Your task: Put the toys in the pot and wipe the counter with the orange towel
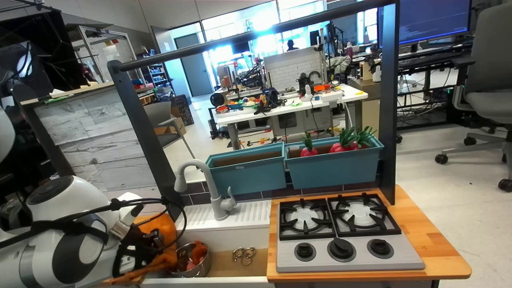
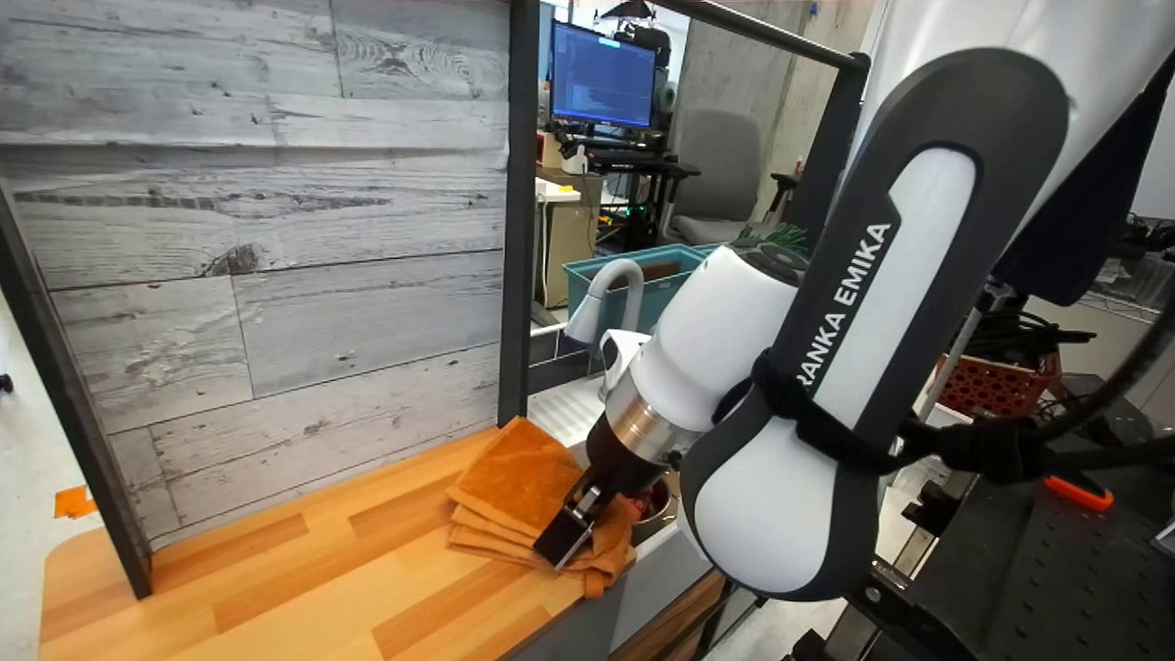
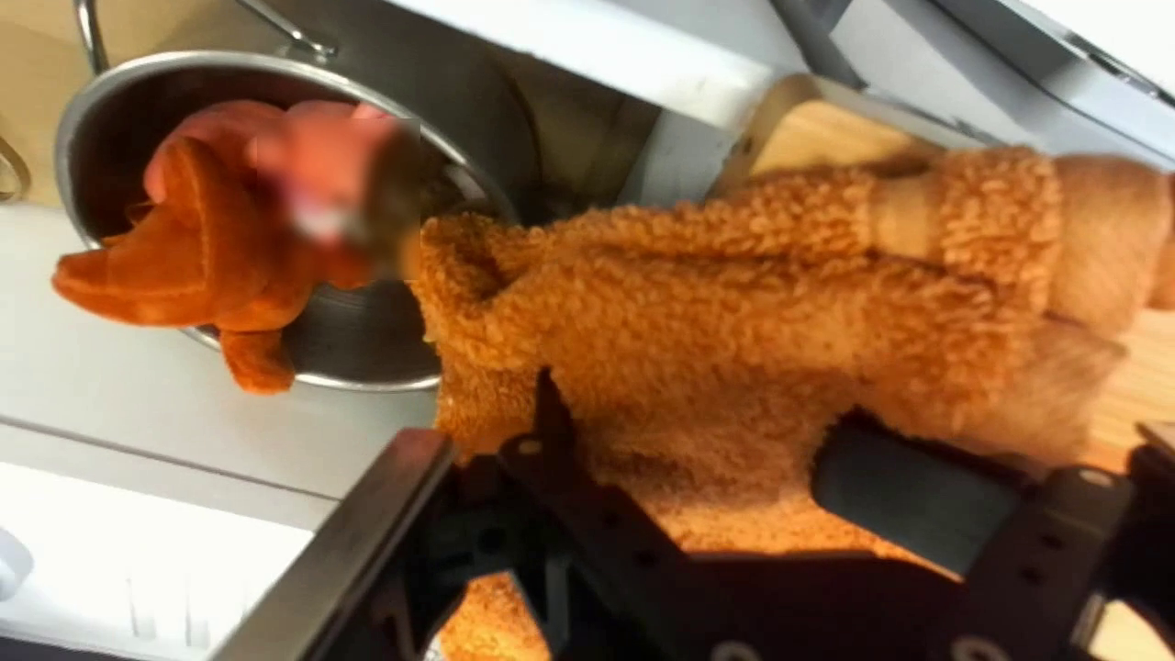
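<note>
On the worktop (image 2: 303,569), just beside the pot (image 3: 367,335), lies the folded orange towel (image 2: 517,479): likely light, soft and limp; I'd pinch several layers deep on its pot side. The pincer (image 3: 702,427) stands wide astride a fold. Toys (image 3: 234,248) sit in the pot.

"RANKA EMIKA" legible on robot arm (image 2: 904,303).

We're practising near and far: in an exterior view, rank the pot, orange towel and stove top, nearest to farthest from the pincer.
1. Orange towel: right at the pincer.
2. Pot: just beyond, in the sink.
3. Stove top: picture right, past the sink.
</note>
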Action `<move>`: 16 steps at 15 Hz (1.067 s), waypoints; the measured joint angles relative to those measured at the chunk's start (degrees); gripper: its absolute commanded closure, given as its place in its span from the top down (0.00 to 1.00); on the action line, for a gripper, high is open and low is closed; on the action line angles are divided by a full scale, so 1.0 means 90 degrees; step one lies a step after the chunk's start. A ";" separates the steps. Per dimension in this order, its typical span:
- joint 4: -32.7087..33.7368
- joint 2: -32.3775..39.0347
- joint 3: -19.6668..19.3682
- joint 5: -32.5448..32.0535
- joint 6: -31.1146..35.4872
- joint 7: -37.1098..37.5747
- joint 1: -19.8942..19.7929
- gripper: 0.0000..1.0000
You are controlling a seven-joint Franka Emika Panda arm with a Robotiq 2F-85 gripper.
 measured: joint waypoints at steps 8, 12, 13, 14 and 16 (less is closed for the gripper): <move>-0.0236 -0.0808 0.0940 -0.0124 0.0344 0.0094 0.0187 0.00; -0.0245 -0.1216 0.1740 -0.0201 0.0329 0.0246 0.0211 0.36; -0.0249 -0.1265 0.1823 -0.0221 0.0329 0.0259 0.0211 0.42; -0.0272 -0.1331 0.1856 -0.0223 0.0329 0.0259 0.0226 0.50; -0.0446 -0.1591 0.1826 -0.0200 0.0345 0.0260 0.0284 0.63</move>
